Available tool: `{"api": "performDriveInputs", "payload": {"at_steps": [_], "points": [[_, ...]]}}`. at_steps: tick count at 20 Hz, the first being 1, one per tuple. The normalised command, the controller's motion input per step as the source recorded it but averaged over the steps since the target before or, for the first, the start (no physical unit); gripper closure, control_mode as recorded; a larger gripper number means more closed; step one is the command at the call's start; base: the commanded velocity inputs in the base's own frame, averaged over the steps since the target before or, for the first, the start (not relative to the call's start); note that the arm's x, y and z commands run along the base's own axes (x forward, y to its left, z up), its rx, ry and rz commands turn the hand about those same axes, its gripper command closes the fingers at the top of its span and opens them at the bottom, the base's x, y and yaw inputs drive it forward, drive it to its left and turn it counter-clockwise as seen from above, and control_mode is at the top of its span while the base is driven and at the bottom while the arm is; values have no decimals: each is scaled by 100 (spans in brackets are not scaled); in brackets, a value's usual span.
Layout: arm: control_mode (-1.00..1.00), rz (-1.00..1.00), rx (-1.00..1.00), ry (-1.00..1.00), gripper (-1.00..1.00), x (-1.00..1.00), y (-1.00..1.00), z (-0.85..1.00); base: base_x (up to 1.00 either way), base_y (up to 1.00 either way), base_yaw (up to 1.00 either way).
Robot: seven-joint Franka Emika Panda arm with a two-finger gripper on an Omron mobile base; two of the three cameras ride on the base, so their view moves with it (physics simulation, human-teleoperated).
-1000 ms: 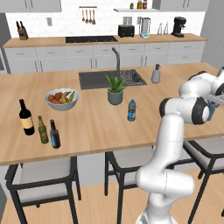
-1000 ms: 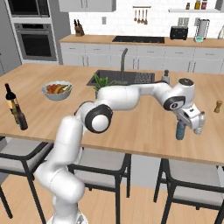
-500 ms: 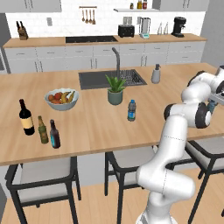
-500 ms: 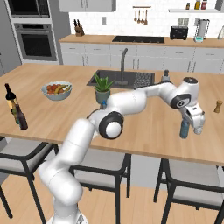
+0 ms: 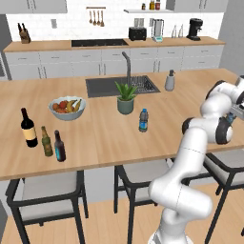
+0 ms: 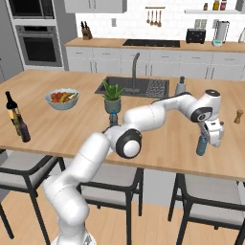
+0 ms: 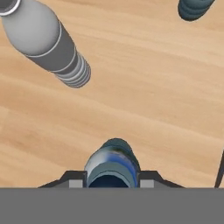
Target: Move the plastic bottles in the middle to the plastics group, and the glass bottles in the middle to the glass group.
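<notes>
My gripper (image 6: 206, 139) is shut on a plastic bottle (image 6: 201, 145), translucent blue with a dark cap, over the right front part of the island counter (image 6: 158, 143). In the hand view that bottle (image 7: 113, 162) sits between my fingertips, gripper (image 7: 113, 177). The pale clear-grey bottle of the plastics group (image 7: 48, 39) stands close by, up and left in that view. A second blue plastic bottle (image 5: 143, 120) stands mid-counter near the plant. The dark glass bottle with a blue label (image 5: 59, 147) stands by the glass group: the cream-labelled wine bottle (image 5: 28, 127) and the olive-green bottle (image 5: 46, 141).
A fruit bowl (image 5: 67, 107), a potted plant (image 5: 126, 99), the sink (image 5: 121, 86) and a grey soap dispenser (image 5: 169, 81) are on the island. A brown shaker (image 6: 238, 116) stands at the far right. A dark round object (image 7: 194, 8) is near the held bottle. Stools line the front edge.
The gripper has carried the blue bottle a little further right and slightly lower. Everything else on the counter stays put.
</notes>
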Motion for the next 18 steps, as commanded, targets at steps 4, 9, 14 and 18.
{"api": "performDriveInputs", "payload": {"at_steps": [4,9,14,18], "points": [[-100,-9,0,-2,100,1,5,-53,0,0,0],[-100,-5,-1,-5,-100,2,5,-53,0,0,0],[-100,0,0,-2,-100,-5,1,-26,0,0,0],[-100,0,-1,0,-100,-4,2,2,0,0,0]]}}
